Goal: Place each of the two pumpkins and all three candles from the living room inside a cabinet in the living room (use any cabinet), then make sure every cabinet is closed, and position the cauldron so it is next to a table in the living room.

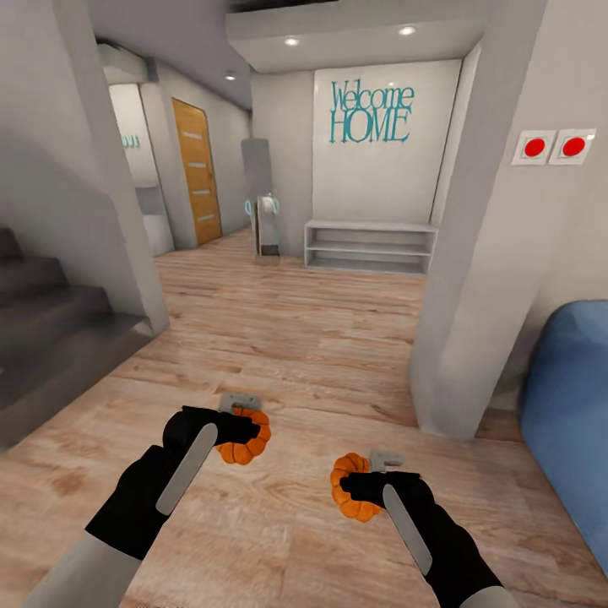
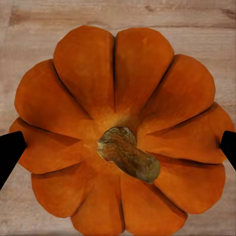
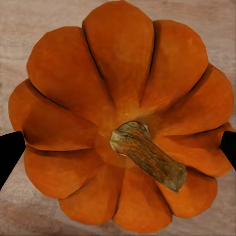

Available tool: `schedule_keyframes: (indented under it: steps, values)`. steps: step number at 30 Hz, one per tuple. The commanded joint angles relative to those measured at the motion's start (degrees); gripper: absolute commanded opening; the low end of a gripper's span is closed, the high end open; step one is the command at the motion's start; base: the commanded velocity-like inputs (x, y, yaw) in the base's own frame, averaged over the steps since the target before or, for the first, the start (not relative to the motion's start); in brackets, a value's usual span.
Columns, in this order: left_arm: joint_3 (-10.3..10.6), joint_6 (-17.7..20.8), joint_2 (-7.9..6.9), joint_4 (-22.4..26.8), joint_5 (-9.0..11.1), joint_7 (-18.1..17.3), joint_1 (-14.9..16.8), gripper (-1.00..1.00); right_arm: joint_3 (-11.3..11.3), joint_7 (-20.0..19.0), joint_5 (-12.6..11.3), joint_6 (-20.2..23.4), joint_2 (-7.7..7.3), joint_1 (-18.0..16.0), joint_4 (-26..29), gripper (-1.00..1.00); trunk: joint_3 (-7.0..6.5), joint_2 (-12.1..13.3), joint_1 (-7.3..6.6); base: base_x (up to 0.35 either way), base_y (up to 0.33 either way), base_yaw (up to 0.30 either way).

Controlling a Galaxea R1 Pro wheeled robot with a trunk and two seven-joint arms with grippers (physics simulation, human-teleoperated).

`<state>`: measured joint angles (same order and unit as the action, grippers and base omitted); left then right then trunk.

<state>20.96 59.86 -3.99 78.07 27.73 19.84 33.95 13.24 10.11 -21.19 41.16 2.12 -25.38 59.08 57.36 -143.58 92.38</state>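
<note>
1. The left tool [image 1: 239, 422] is clamped on one pumpkin [image 1: 245, 437], held above the wooden floor [image 1: 295, 338] at the near left; in the left wrist view the same pumpkin [image 2: 118, 132] sits stem-up with a dark fingertip [image 2: 10, 150] pressing each flank
2. The right tool [image 1: 365, 483] is clamped on the other pumpkin [image 1: 353, 488] at the near right; the right wrist view shows that pumpkin [image 3: 123, 118] with a black fingertip [image 3: 10, 150] against each side
3. The two pumpkins hang apart, with bare floor between them
4. Open floor runs from the arms to the far wall, a wide clear lane down the middle
5. On the left, dark stairs [image 1: 42, 321] and a grey wall corner [image 1: 127, 211] narrow the way; on the right a white pillar [image 1: 481, 253] stands near, its foot just beyond the right arm
6. A blue rounded thing [image 1: 566, 422] is cut off by the right edge; what it is cannot be told
7. At the far wall stand a low white open shelf [image 1: 370, 247] under teal lettering [image 1: 371, 112], and a wooden door [image 1: 197, 169] at far left
8. Two red buttons [image 1: 553, 147] sit on the right wall
9. A small grey object [image 1: 268, 221] beside the shelf is too small to make out
</note>
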Motion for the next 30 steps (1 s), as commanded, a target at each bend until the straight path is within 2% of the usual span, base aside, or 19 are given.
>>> schedule_keyframes:
  steps: [1, 6, 10, 11, 15, 27, 30]
  values:
    - [0.1, 0.1, -0.05, 0.0, 0.4, 0.6, 0.1, -1.00, 0.1, 0.4, -0.7, 0.1, -0.02, 0.0, 0.1, -1.00, -0.13, 0.0, -0.04, -0.004, 0.000, 0.266]
    - [-0.2, 0.1, -0.01, -1.5, 0.4, 0.6, 0.1, -1.00, 0.0, 0.4, -0.7, 0.1, -0.14, 0.0, 0.0, -1.00, -1.01, 0.1, -0.17, -0.002, 0.000, 0.255]
    - [-0.3, 0.1, -0.04, -8.0, 0.6, 0.6, 0.3, -1.00, 0.0, 0.4, -0.7, 0.1, -0.24, 0.0, 0.0, -1.00, -1.68, 0.1, -0.27, 0.000, 0.000, 0.239]
    - [-0.4, 0.1, -0.05, -11.3, 0.7, 0.6, 0.6, -1.00, 0.0, 0.5, -0.7, 0.1, -0.26, 0.0, -0.1, -1.00, -1.85, 0.1, -0.29, 0.000, 0.000, 0.228]
    - [-0.5, 0.1, -0.11, -15.1, 0.9, 0.6, 1.3, -1.00, 0.0, 0.6, -0.6, 0.1, -0.33, 0.0, -0.2, -1.00, -2.49, 0.2, -0.40, 0.000, 0.000, 0.221]
    - [-0.5, 0.1, -0.05, -16.2, 0.8, 0.6, 1.5, -1.00, -1.1, 0.5, -0.6, 0.0, -0.23, 0.0, -0.3, -1.00, -4.36, 0.4, -0.73, 0.000, 0.000, 0.205]
    - [-0.5, 0.1, -0.05, -16.2, 0.8, 0.6, 1.6, -1.00, -1.1, 0.5, -0.6, 0.0, -0.20, 0.0, -0.3, -1.00, -4.69, 1.6, -1.39, 0.000, 0.000, 0.200]
